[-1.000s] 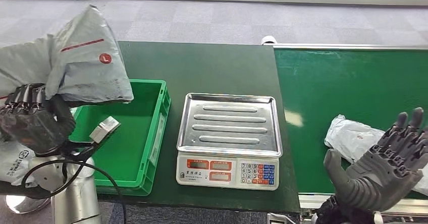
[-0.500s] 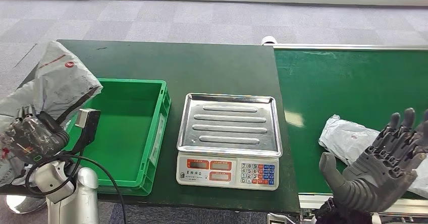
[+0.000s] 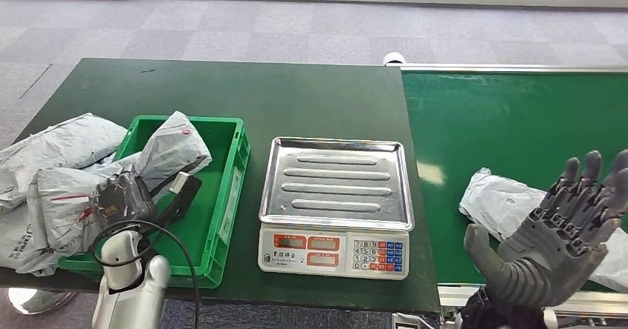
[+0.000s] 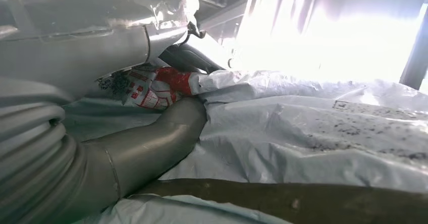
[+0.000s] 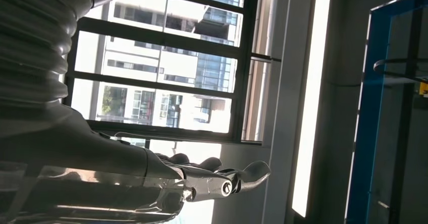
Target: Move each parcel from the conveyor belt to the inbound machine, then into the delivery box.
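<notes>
Left hand: the left hand (image 3: 122,199) sits low at the left edge of the crate (image 3: 229,188), grasping a grey parcel (image 3: 172,147); the left wrist view shows its thumb (image 4: 166,133) pressed against the grey plastic wrap.
Held parcel: it lies partly inside the crate, draped over the crate's left wall, its far end sticking up above the green floor.
Other parcels, left: a pile (image 3: 44,173) of grey bags lies on the tabletop (image 3: 296,99) just beside the crate, touching the held parcel.
Right hand: the right hand (image 3: 559,247) is released, fingers spread and pointing up, palm toward the belt, holding nothing.
Belt parcel: a white parcel (image 3: 503,203) lies on the green belt (image 3: 511,121) near its front edge, just beside the right hand; whether they touch cannot be told.
Scale: the scale (image 3: 337,203), with a bare steel tray, stands on the tabletop between crate and belt.
</notes>
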Controlling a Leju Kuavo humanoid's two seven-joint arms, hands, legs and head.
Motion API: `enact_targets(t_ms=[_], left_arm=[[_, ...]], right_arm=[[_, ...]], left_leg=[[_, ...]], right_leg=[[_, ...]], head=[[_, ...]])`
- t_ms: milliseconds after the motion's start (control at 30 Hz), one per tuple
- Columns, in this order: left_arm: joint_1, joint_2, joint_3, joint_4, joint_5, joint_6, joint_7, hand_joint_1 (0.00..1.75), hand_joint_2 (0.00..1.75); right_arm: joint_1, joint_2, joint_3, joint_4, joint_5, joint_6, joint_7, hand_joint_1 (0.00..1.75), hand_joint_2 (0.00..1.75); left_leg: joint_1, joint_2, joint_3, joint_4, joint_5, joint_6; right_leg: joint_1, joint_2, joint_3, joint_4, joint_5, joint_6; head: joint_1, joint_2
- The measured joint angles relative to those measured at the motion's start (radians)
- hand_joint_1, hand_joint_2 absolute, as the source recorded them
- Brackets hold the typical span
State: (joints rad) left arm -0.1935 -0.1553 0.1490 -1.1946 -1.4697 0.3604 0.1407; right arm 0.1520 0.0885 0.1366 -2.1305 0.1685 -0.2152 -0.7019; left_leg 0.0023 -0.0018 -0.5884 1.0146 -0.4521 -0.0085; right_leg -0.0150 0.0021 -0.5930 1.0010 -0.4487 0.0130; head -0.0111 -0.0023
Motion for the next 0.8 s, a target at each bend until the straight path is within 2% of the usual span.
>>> enact_targets(t_ms=[100,133,267,367,500,600,667,800], left_arm=[[0.011,0.002,-0.024,-0.004,0.000,0.000,-0.008,0.34,1.75],[0.016,0.003,-0.031,-0.010,0.001,0.006,-0.010,0.00,1.75],[0.037,0.006,-0.049,-0.054,0.024,0.092,-0.018,0.00,1.75],[0.053,0.006,-0.051,-0.098,0.138,0.177,-0.072,0.00,1.75],[0.097,0.008,-0.063,-0.197,0.541,0.232,-0.252,0.00,1.75],[0.133,0.008,-0.069,-0.279,0.854,0.189,-0.379,0.00,1.75],[0.154,0.008,-0.069,-0.320,0.983,0.159,-0.430,0.00,1.75],[0.179,0.007,-0.070,-0.371,1.044,0.145,-0.461,0.00,1.75]], right_arm=[[0.005,0.000,0.000,0.000,0.002,-0.004,0.000,0.00,1.75],[0.006,0.000,0.000,0.000,0.002,-0.006,0.000,0.00,1.75],[0.011,0.000,0.000,0.000,0.003,-0.016,0.000,0.00,1.75],[0.012,0.002,-0.001,0.000,0.014,-0.020,0.011,0.00,1.75],[0.012,0.009,-0.019,0.004,0.041,-0.023,0.066,0.00,0.00],[0.010,0.017,-0.045,0.016,0.083,-0.033,0.120,0.00,0.00],[0.011,0.019,-0.061,0.027,0.100,-0.037,0.138,0.00,0.00],[0.010,0.022,-0.082,0.045,0.112,-0.038,0.145,0.00,1.75]], left_leg=[[0.000,0.000,0.000,0.000,0.000,0.000],[0.000,0.000,0.000,0.000,0.000,0.000],[0.000,0.000,0.000,0.000,0.000,0.000],[0.000,0.000,0.000,0.000,0.000,0.000],[0.000,0.000,0.000,0.000,0.000,0.000],[0.000,0.000,0.000,0.000,0.000,0.000],[0.000,0.000,0.000,0.000,0.000,0.000],[0.000,0.000,0.000,0.000,0.000,0.000]], right_leg=[[0.000,0.000,0.000,0.000,0.000,0.000],[0.000,0.000,0.000,0.000,0.000,0.000],[0.000,0.000,0.000,0.000,0.000,0.000],[0.000,0.000,0.000,0.000,0.000,0.000],[0.000,0.000,0.000,0.000,0.000,0.000],[0.000,0.000,0.000,0.000,-0.001,0.000],[0.000,-0.001,0.000,0.000,-0.001,0.000],[0.000,-0.001,0.000,0.000,-0.001,0.000]], head=[[0.000,0.000],[0.000,0.000],[0.000,0.000],[0.000,0.000],[0.000,0.000],[0.000,0.000],[0.000,0.000],[0.000,0.000]])
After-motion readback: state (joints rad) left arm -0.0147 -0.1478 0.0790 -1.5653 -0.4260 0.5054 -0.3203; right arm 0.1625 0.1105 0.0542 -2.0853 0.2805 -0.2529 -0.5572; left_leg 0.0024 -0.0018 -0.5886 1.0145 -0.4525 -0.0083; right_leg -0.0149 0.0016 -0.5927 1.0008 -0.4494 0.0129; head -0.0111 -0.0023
